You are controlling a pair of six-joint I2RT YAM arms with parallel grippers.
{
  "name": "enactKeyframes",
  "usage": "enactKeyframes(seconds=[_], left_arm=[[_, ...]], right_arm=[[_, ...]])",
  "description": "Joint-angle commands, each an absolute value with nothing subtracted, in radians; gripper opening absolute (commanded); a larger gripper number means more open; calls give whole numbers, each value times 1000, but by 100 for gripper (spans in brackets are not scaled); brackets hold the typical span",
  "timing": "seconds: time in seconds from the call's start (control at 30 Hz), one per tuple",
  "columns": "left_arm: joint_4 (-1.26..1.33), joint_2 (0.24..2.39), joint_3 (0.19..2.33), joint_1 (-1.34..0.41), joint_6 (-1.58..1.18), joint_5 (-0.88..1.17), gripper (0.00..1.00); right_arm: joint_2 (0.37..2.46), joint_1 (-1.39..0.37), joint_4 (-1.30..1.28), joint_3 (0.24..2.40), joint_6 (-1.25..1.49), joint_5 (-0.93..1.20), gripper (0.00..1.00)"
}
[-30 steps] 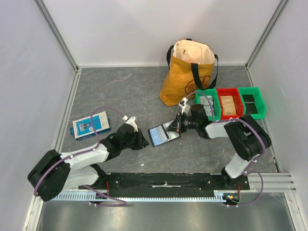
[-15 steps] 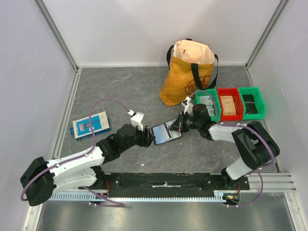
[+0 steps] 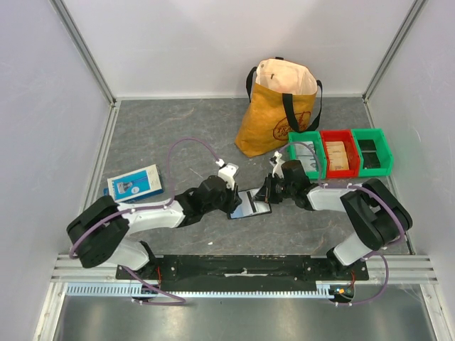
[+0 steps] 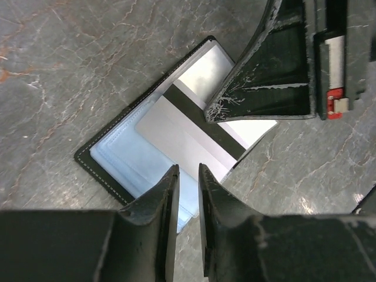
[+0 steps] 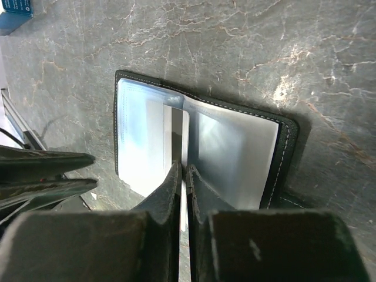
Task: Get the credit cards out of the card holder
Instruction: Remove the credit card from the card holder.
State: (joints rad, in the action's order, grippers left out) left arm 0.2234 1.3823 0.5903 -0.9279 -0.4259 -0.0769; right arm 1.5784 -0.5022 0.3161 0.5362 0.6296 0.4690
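The black card holder (image 3: 250, 206) lies open on the table between my two grippers, its clear sleeves facing up. In the left wrist view the card holder (image 4: 88, 161) shows a pale credit card (image 4: 176, 126) with a black stripe sticking out of a sleeve. My right gripper (image 5: 183, 167) is shut on the thin edge of this credit card (image 5: 185, 141); its fingers (image 4: 264, 64) reach in from the right. My left gripper (image 4: 188, 170) hangs over the holder's near corner, jaws a narrow gap apart. Whether they pinch the sleeve is unclear.
A blue-and-white flat box (image 3: 134, 184) lies at the left. A yellow tote bag (image 3: 277, 106) stands at the back. Beside it is a row of a green bin (image 3: 306, 153), a red bin (image 3: 338, 153) and another green bin (image 3: 373, 150). Walls close in both sides.
My left arm has reached right to the card holder, opening its jaws and narrowing them again. The holder, earlier tilted up by my right gripper, now lies flatter on the table.
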Motion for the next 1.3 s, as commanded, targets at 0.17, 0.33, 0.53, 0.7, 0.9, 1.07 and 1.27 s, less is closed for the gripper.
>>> enactKeyframes(seconds=[0.17, 0.33, 0.53, 0.7, 0.9, 1.07, 1.27], left_arm=[[282, 1534, 626, -934, -517, -57, 16], [258, 1565, 618, -934, -563, -64, 12], [235, 1565, 618, -933, -584, -80, 8], [227, 1568, 620, -933, -588, -83, 7], [222, 1568, 626, -934, -588, -83, 6], [210, 1554, 624, -933, -589, -97, 6], [203, 1505, 598, -934, -568, -150, 6]], right_arm=[[1545, -512, 193, 591, 552, 403, 21], [1540, -511, 143, 624, 523, 396, 33], [1586, -508, 146, 646, 497, 449, 36], [1617, -502, 204, 634, 497, 520, 33], [1657, -485, 270, 617, 509, 590, 23], [1652, -456, 281, 608, 512, 618, 0], [1556, -377, 192, 604, 492, 604, 0]])
